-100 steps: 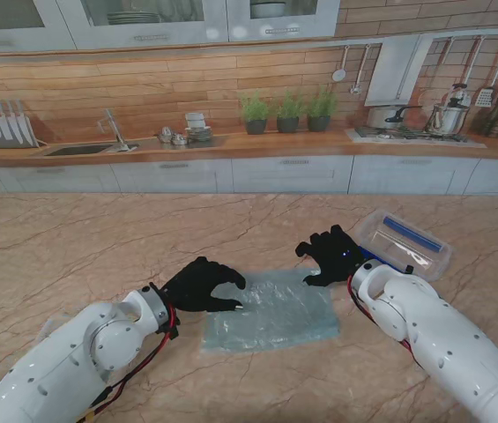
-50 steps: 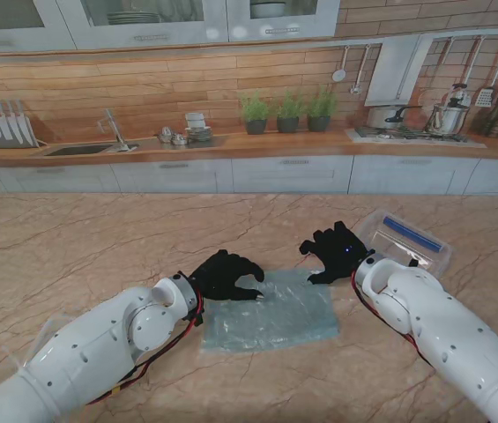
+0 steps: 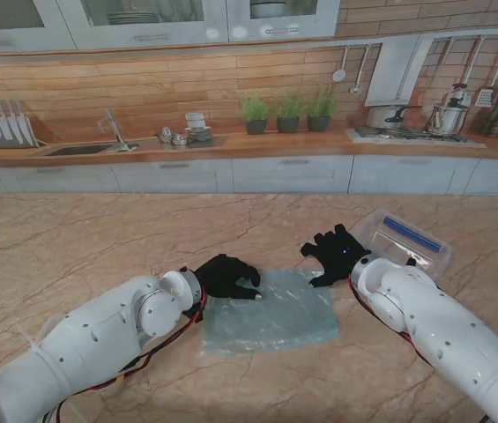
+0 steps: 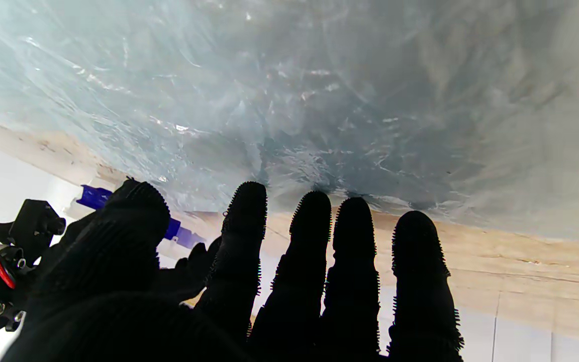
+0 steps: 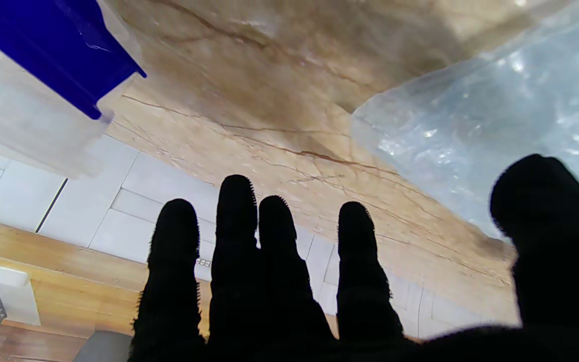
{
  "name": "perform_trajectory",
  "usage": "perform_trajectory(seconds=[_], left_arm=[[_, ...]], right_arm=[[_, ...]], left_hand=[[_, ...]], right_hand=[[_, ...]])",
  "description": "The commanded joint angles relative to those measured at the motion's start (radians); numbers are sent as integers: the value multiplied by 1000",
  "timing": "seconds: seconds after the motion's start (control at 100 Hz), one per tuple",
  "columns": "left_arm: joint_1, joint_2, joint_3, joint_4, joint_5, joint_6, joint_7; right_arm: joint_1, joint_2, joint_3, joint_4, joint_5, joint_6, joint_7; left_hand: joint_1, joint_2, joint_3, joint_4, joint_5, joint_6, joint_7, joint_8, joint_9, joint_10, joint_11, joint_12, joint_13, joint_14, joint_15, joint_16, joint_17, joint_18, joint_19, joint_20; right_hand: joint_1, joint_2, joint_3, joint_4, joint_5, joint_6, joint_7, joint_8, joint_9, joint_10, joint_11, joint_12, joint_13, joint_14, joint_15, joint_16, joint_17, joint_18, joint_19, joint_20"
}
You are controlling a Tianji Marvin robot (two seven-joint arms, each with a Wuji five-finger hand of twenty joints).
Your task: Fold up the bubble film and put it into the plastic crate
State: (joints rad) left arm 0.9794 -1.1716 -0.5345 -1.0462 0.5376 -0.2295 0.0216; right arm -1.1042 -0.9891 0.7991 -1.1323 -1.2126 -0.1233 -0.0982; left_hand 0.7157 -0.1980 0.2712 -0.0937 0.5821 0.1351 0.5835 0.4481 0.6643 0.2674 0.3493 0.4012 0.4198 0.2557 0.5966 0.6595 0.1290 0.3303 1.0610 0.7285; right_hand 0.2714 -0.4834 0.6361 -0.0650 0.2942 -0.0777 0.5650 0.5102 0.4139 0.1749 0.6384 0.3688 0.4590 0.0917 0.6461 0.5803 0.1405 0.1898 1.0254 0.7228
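The bubble film (image 3: 271, 313) lies flat on the marble table as a pale blue-grey folded rectangle; it fills the left wrist view (image 4: 289, 100) and shows at one side of the right wrist view (image 5: 495, 125). My left hand (image 3: 225, 276) hovers at the film's left far corner, fingers (image 4: 314, 241) spread and holding nothing. My right hand (image 3: 337, 254) is open just beyond the film's right far corner, between the film and the crate. The clear plastic crate (image 3: 405, 244) with blue handles (image 5: 48, 55) stands at the right.
The marble table (image 3: 99, 247) stretches wide to the left and far side. Behind it runs a kitchen counter with a sink (image 3: 77, 150), potted plants (image 3: 288, 113) and a stove with pots (image 3: 407, 119).
My left hand has moved right and away from me along the film's left edge to its far left corner. My right hand has barely shifted. The film lies as before.
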Motion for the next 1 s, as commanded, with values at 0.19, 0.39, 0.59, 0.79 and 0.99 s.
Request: perform_trajectory(seconds=[0.19, 0.39, 0.59, 0.79, 0.99], left_arm=[[8, -8, 30, 34, -5, 16, -36], [4, -7, 39, 34, -12, 19, -51], [6, -7, 37, 33, -12, 22, -51], [11, -9, 33, 35, -26, 20, -54], [36, -7, -3, 14, -39, 32, -49]], right_arm=[[35, -6, -43, 3, 30, 24, 95], [48, -2, -68, -12, 47, 17, 179], [70, -4, -99, 15, 66, -20, 141], [56, -21, -62, 17, 140, -49, 129], [-7, -46, 41, -39, 260, -29, 176]], left_hand=[[26, 46, -30, 42, 29, 14, -35, -19, 13, 27, -17, -21, 43, 79, -39, -49, -3, 8, 29, -14], [34, 53, -45, 44, 28, 18, -40, -22, 7, 26, -19, -27, 39, 78, -40, -51, -7, 7, 28, -18], [42, 57, -58, 45, 28, 17, -40, -23, 4, 24, -18, -31, 36, 76, -42, -54, -9, 5, 27, -20], [47, 60, -67, 46, 24, 15, -42, -24, -5, 22, -18, -33, 28, 72, -46, -56, -15, 3, 23, -22], [52, 61, -72, 46, 23, 15, -41, -24, -14, 18, -19, -34, 21, 69, -51, -59, -17, 1, 22, -23]], right_hand=[[-60, -41, 37, 27, 48, 78, -28, -19, -50, 43, -33, -11, -46, 24, -36, -8, -43, 35, -51, -4], [10, -105, 41, 22, 360, 51, 159, 135, 77, 27, -41, 13, -23, 24, -51, 4, -52, 44, -83, 19], [229, -135, -22, 9, 435, -165, 453, 211, 191, -13, -5, 44, 29, 8, -29, 16, -17, 34, -92, 35], [299, -58, 113, -47, 460, -304, 572, 213, 399, -48, 60, 72, 149, -12, -22, 4, 33, 23, -100, 19], [362, 52, 93, -38, 384, -256, 487, 135, 422, -52, 30, 57, 166, -10, -30, 1, 68, 11, -102, 11]])
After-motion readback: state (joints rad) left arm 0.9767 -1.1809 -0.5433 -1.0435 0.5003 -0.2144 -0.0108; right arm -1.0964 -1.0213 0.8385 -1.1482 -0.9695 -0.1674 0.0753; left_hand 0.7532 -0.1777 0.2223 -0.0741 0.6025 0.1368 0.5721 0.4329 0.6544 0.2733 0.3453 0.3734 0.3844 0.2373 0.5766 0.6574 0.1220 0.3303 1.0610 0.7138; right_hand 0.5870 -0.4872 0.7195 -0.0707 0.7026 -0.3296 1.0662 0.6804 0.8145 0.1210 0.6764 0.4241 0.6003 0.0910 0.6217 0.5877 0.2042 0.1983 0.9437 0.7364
